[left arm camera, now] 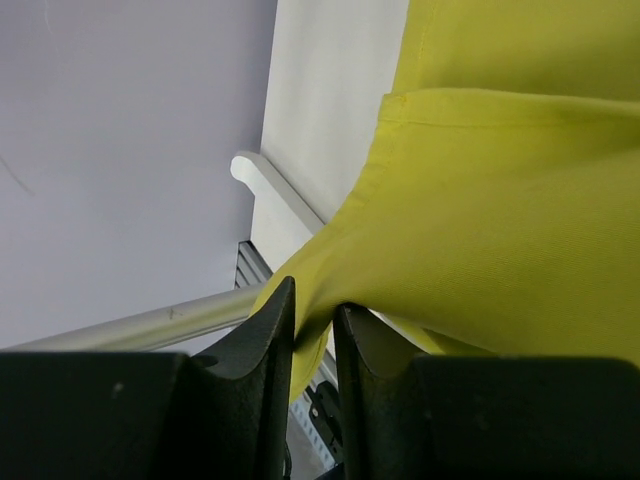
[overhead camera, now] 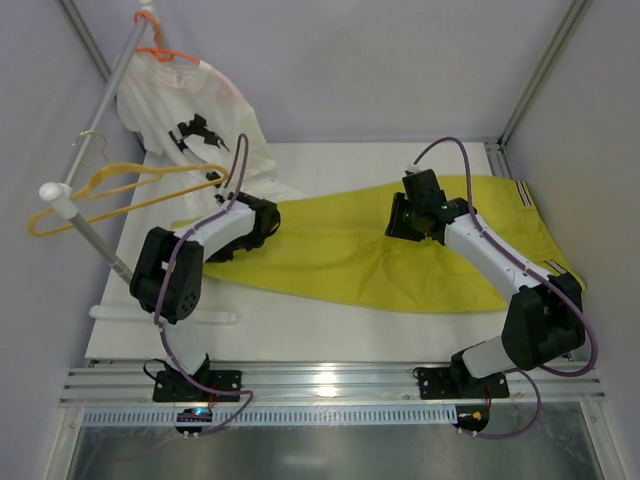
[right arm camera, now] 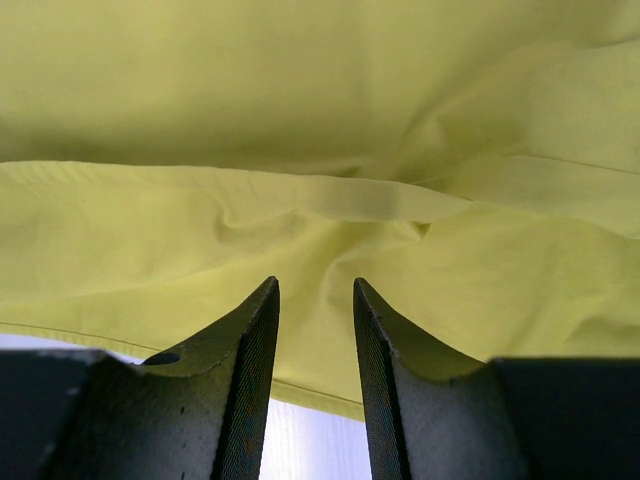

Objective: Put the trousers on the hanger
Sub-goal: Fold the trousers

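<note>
The yellow-green trousers [overhead camera: 340, 255] lie spread across the white table [overhead camera: 330, 325], with a striped band [overhead camera: 522, 192] at their far right end. My left gripper [overhead camera: 268, 218] is on their left part. In the left wrist view it [left arm camera: 315, 295] is shut on a raised fold of the trousers [left arm camera: 480, 200]. My right gripper [overhead camera: 398, 218] is over the middle of the trousers. In the right wrist view it [right arm camera: 315, 285] is open just above the wrinkled cloth [right arm camera: 300, 120]. The yellow hanger [overhead camera: 120, 190] hangs empty on the rack at the left, apart from both grippers.
A metal rack rod [overhead camera: 100, 120] slants along the left side and also shows in the left wrist view [left arm camera: 150, 325]. An orange hanger [overhead camera: 165, 52] bears a white T-shirt [overhead camera: 185, 110] at the back left. The rack's white base bar [overhead camera: 160, 315] lies near the left arm.
</note>
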